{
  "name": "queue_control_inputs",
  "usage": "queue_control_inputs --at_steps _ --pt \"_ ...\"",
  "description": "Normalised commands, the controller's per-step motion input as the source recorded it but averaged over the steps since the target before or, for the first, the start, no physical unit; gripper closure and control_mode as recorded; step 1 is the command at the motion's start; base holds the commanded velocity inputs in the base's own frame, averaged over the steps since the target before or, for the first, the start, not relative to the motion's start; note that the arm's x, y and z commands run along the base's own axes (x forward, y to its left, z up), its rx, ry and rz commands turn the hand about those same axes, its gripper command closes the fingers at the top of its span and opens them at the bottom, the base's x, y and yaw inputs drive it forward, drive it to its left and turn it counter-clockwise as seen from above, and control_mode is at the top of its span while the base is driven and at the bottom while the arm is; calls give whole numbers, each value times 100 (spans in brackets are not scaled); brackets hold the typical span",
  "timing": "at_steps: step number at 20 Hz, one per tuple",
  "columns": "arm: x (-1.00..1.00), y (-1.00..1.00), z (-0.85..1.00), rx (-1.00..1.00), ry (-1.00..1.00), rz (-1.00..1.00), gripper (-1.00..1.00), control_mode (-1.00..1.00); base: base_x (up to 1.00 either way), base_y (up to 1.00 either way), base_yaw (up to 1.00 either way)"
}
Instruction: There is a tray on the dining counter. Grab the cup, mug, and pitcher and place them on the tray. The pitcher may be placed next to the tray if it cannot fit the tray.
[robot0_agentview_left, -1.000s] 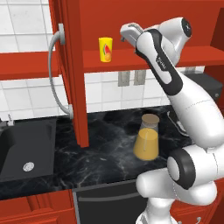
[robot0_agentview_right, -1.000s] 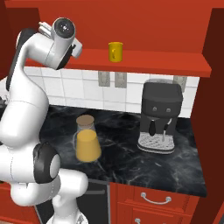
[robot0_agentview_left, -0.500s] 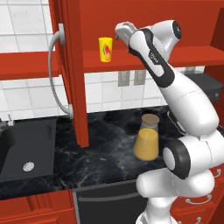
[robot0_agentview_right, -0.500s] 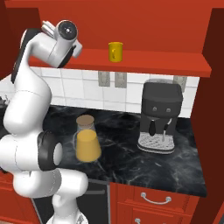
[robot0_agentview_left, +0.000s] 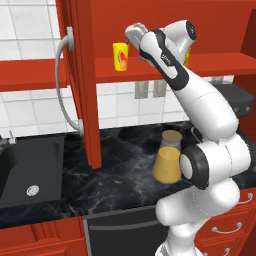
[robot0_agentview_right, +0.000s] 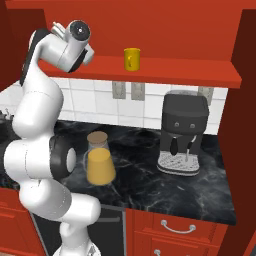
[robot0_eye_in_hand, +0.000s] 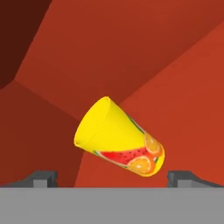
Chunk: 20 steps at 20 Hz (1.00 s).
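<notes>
- Cup (robot0_agentview_left: 120, 56) stands upright on the red shelf (robot0_agentview_left: 215, 64), just right of the red vertical panel (robot0_agentview_left: 87, 100), inside the red cabinet.
- The claw (robot0_agentview_left: 131, 37) is raised to shelf height, just right of the cup and not touching it; its two fingers stand wide apart, with nothing between them.
- In the hand view the cup (robot0_eye_in_hand: 120, 139) lies between the two dark fingertips (robot0_eye_in_hand: 41, 178) and a little beyond them, with red cabinet walls behind it. The fruit mark is near the base of the cup.
- The mug (robot0_agentview_right: 132, 59) stands on the same red shelf, further right, well apart from the cup. In the left base view the arm mostly hides it.
- The pitcher (robot0_agentview_right: 100, 160) stands upright on the black marble-veined bench (robot0_agentview_right: 150, 170), with orange-yellow juice inside and a tan lid on top. It is near the front of the robot body.
- A black coffee machine (robot0_agentview_right: 184, 132) stands on the bench to the right of the pitcher, against the white tiled wall (robot0_agentview_right: 100, 97).
- A black sink (robot0_agentview_left: 27, 170) is set in the bench at the left, and a bit of the faucet (robot0_agentview_left: 65, 90) shows behind it.
- Red drawers with silver handles (robot0_agentview_right: 177, 227) are under the bench.
</notes>
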Motion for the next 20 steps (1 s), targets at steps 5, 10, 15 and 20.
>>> queue_control_inputs --at_steps 5,10,15,20 --pt "26 11 0 2 8 0 -100 -100 0 0 0" --pt "26 11 -1 2 8 0 -100 -100 0 0 0" --pt "17 3 -5 2 6 0 -100 -100 0 0 0" --pt "9 0 -11 1 5 0 -100 -100 0 0 0"
